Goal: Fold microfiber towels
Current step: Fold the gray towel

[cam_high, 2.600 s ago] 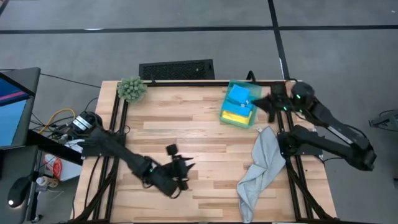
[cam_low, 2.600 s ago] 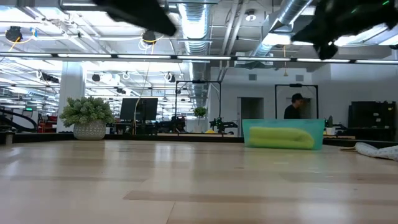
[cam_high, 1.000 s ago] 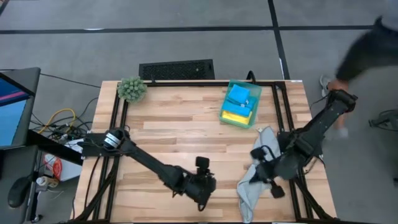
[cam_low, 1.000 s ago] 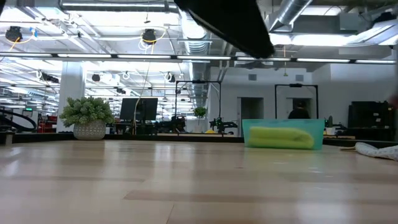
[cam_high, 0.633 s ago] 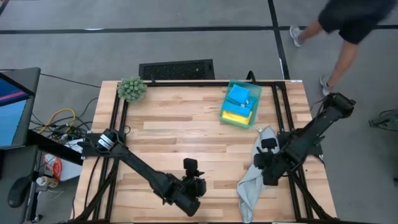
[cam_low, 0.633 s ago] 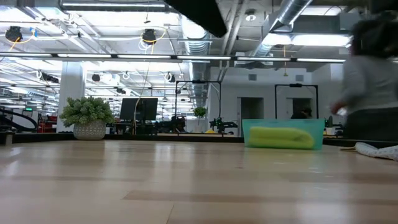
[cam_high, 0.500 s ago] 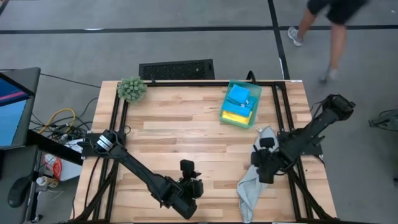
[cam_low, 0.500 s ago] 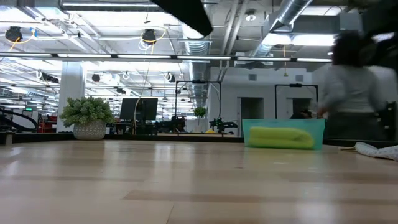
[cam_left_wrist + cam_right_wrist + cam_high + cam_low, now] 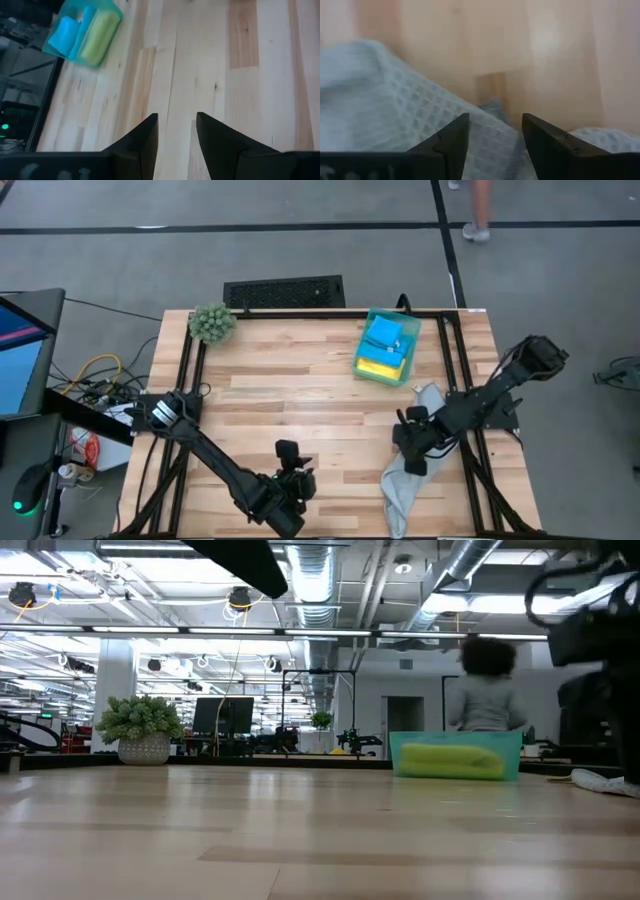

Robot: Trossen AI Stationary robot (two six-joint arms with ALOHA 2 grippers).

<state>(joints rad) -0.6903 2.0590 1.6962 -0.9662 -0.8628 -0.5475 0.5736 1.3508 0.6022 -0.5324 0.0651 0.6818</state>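
A pale grey towel (image 9: 402, 480) lies crumpled in a long strip at the table's right, flat on the wood (image 9: 395, 105). My right gripper (image 9: 407, 448) points steeply down over its middle, at its left edge; its fingers (image 9: 494, 120) are open just above the cloth. A translucent green bin (image 9: 385, 348) at the far right holds blue and yellow folded towels. My left gripper (image 9: 289, 462) hovers open (image 9: 175, 120) over bare wood near the table's front edge, with nothing between its fingers. My right gripper comes at the grey towel (image 9: 485, 125) from above with its fingers spread over a raised wrinkle. Whether the fingertips touch the cloth I cannot tell.
A fuzzy green plant (image 9: 212, 323) stands at the far left corner. Bare wood spans the table's middle and left (image 9: 280, 390). Black frame rails run along the left and right sides. A person (image 9: 485, 690) moves in the room behind the bin (image 9: 455, 755).
My right gripper has sunk toward the grey towel, shifted well toward the table's near edge and tipped to point more steeply down. My left gripper has moved a little toward the table's near edge. A person has walked past beyond the far right corner.
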